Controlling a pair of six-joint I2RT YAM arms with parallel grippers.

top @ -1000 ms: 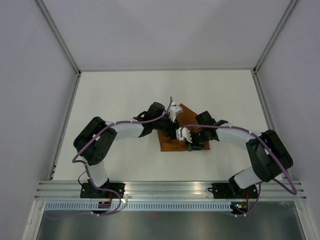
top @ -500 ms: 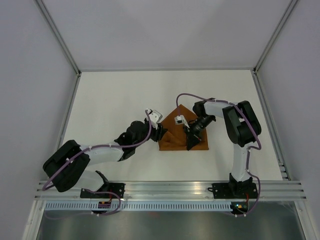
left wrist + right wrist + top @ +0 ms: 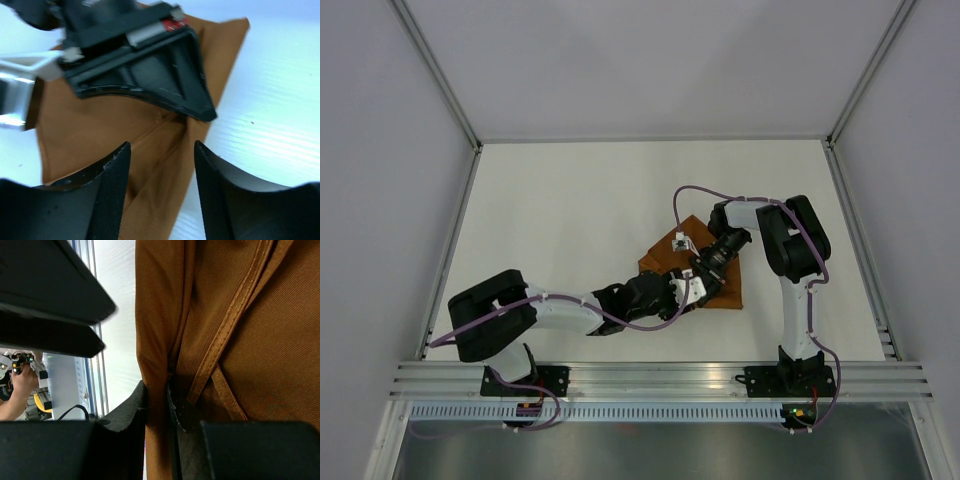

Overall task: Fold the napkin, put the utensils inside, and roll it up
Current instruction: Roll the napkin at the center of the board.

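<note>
You'll find the napkin (image 3: 725, 293) lying folded just right of centre on the white table (image 3: 570, 210) in the overhead view. Your right claw (image 3: 167, 407) is clamped on a raised fold of the cloth, pinched at the bottom centre of its own wrist view. Your left claw (image 3: 161, 175) has its jaws apart and grips nothing. Its fingers (image 3: 112, 195) are low over the napkin's edge, and the right claw fills the top of that frame.
</note>
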